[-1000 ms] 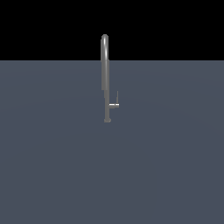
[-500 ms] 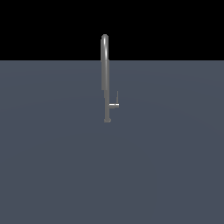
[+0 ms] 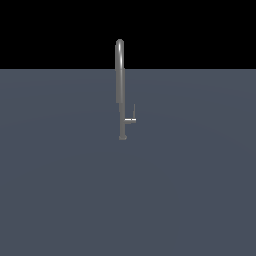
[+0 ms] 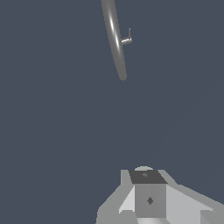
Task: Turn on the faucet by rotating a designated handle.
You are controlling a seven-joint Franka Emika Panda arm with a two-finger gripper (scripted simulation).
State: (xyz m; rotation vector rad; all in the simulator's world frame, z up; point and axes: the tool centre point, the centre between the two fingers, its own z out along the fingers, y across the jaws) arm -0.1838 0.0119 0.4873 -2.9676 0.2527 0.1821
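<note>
In the exterior view the faucet [image 3: 120, 90] stands upright a little left of the frame's centre and in its upper half, a slim grey post on a small round base resting on a flat slate-blue surface [image 3: 65, 190]. Its narrow hooked top rises above the far edge of that surface into the black band across the top of the frame. Low on the post, on the exterior view's right, the handle [image 3: 132, 117] juts out as a short silvery stub that ends in a thin rod pointing straight up, parallel to the post and just beside it. Neither arm nor gripper shows in this view. In the wrist view the faucet [image 4: 114, 39] appears in the upper middle of the frame as a long glossy grey tube seen from above and slightly tilted, its rounded end nearest the frame's centre. The handle [image 4: 127, 39] shows as a small bright spur on the side of the tube. The gripper [image 4: 148, 199], a pale grey blocky body with a darker square face, sits at the bottom of the frame, right of centre, well apart from the faucet and touching nothing. Its fingertips are hard to tell apart, so I cannot tell whether the jaws are spread or pressed together.
</note>
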